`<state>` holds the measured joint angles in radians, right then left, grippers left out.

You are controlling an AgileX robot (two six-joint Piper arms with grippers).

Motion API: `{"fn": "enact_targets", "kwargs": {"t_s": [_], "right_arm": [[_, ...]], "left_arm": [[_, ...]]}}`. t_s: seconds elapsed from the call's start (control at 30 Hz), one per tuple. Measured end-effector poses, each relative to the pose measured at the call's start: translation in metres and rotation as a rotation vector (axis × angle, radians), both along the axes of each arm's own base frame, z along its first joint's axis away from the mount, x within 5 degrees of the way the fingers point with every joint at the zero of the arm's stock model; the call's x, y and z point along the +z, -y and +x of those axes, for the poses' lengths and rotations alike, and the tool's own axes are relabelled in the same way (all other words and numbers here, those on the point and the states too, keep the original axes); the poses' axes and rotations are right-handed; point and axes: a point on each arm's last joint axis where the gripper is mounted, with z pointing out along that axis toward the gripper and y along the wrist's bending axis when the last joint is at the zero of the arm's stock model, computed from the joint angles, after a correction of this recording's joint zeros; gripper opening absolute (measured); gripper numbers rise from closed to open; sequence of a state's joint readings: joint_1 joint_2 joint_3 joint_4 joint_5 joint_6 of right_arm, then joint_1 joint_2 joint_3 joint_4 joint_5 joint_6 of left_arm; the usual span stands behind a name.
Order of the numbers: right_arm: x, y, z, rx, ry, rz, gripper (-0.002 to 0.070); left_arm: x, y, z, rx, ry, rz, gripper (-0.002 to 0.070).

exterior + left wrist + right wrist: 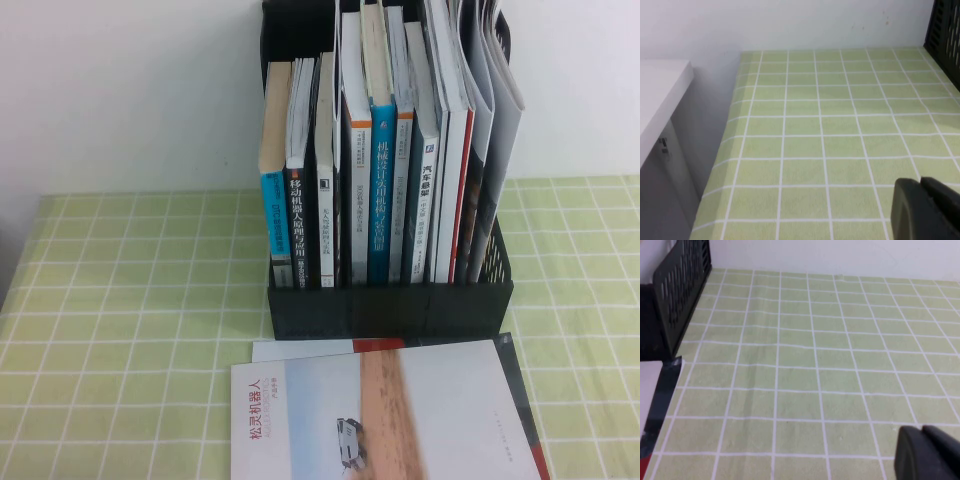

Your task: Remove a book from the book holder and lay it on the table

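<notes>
White brochure (385, 415) with tan band lies flat, cover up, on green-gridded table (130, 330), directly before upright black book holder (390, 310).

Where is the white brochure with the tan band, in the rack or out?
Out: the white brochure with the tan band lies flat on the green grid cloth, before the black rack.

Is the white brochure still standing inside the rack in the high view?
No, the brochure lies flat on the table in front of the rack, cover up.
</notes>
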<state>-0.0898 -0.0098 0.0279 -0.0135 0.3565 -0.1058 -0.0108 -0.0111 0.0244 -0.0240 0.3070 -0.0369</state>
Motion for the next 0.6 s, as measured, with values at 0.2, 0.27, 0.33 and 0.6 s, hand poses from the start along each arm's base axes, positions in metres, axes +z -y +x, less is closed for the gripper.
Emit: {"fn": "enact_targets", "kwargs": {"t_s": [0.2, 0.27, 0.33, 0.6], "right_arm": [[0.0000, 0.0000, 0.0000, 0.000, 0.000, 0.000, -0.0002], [0.0000, 0.0000, 0.0000, 0.000, 0.000, 0.000, -0.0002], [0.0000, 0.0000, 0.0000, 0.000, 0.000, 0.000, -0.0002], [0.0000, 0.0000, 0.0000, 0.000, 0.000, 0.000, -0.0002]], "left_arm": [[0.0007, 0.0000, 0.0002, 0.000, 0.008, 0.000, -0.0003], [0.0007, 0.0000, 0.0002, 0.000, 0.008, 0.000, -0.0003], [0.0007, -0.0001, 0.0002, 0.000, 0.008, 0.002, -0.0003], [0.0007, -0.0007, 0.0002, 0.002, 0.008, 0.024, -0.0003]]}}
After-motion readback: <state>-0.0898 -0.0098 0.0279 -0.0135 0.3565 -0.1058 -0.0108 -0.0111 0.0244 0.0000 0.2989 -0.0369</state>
